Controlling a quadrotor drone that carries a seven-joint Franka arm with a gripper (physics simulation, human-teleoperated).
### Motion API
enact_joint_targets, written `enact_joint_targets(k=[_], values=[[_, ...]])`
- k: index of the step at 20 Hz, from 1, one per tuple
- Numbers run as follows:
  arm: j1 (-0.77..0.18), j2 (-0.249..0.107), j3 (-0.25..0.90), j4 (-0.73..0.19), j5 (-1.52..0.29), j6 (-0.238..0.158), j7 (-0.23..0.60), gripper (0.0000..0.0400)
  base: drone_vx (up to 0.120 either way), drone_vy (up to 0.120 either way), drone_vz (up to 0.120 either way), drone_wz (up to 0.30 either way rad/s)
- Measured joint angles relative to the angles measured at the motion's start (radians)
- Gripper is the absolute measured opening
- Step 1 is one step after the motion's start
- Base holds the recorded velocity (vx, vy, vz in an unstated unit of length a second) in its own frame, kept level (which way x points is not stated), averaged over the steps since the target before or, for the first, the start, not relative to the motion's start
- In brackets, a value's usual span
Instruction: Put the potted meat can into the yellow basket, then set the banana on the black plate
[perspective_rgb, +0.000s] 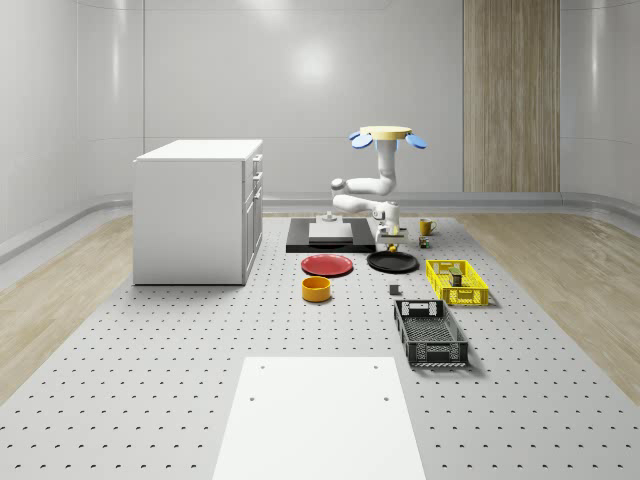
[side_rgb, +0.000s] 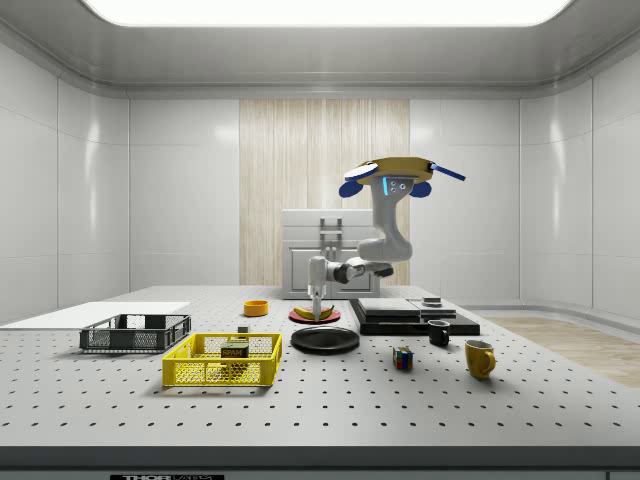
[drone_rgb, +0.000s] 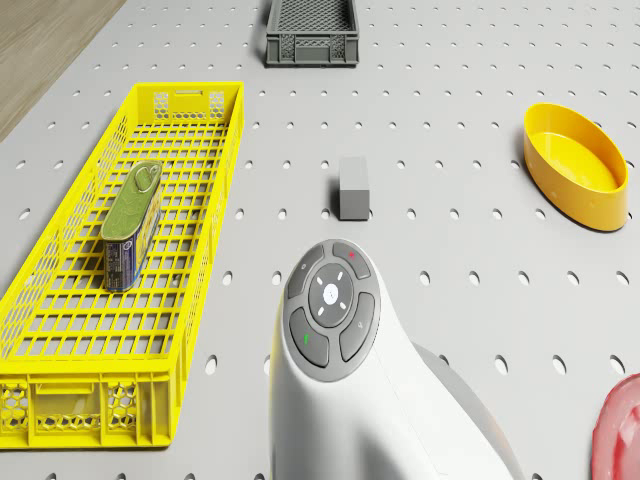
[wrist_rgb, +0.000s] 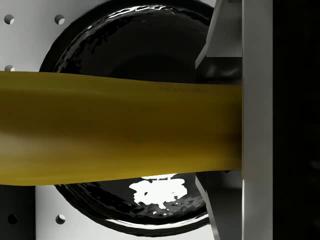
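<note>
Fingers (wrist_rgb: 227, 37) grip the banana (wrist_rgb: 120, 127) across its width, closed on it, so that the fruit hangs crosswise under the gripper (side_rgb: 318, 308) with the black plate (wrist_rgb: 135, 40) directly beneath it in the wrist view. That alignment reads as deliberate: the banana is held over the middle of the plate so it can be lowered straight down and let go without rolling off the rim. In the side view the banana (side_rgb: 318, 314) is clearly off the table (side_rgb: 420, 400), just above and slightly behind the black plate (side_rgb: 325, 340), near the red plate (side_rgb: 296, 316).

The potted meat can (drone_rgb: 130, 225) already stands upright inside the yellow basket (drone_rgb: 60, 400), so by my judgement step 1 is done and only the placing of the banana remains.

The drone (perspective_rgb: 388, 134) hovers above the far part of the table, over the black platform (perspective_rgb: 300, 245) and close to the black plate (perspective_rgb: 392, 262). From it the arm (side_rgb: 385, 235) drops down, bends at the elbow, and reaches out level toward the side view's left, with the wrist turned so the gripper points straight down at the plate. A grey block (drone_rgb: 353, 187) and a yellow bowl (drone_rgb: 578, 165) sit well apart from the drop point.
</note>
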Motion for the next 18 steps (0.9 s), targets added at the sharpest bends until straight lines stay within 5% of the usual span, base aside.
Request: enact_joint_targets(k=[18], values=[[-0.029,0.02,-0.163,0.08,-0.156,0.072,-0.012,0.0201,0.0,0.0,0.0,0.0]])
